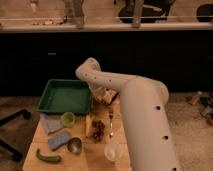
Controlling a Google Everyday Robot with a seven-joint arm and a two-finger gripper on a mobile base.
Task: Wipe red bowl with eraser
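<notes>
My gripper (103, 96) is at the end of the big white arm, low over the table just right of the green tray. The wrist hides most of it. An orange-red patch right under it looks like part of the red bowl (99, 93), which is mostly hidden by the gripper. A small pale tan block, probably the eraser (89, 125), is up at the gripper and moves along with it. A lumpy pile of small dark maroon-brown pieces (99, 131) sits on the table in front of the block.
The green tray (64, 96) stands at the table's back left. Two blue-grey sponges (51, 123) lie at the left, near a small green cup (67, 118), a metal cup (75, 145), a green vegetable (48, 158), a fork (111, 125) and a clear cup (113, 150). The arm (145, 120) covers the table's right side.
</notes>
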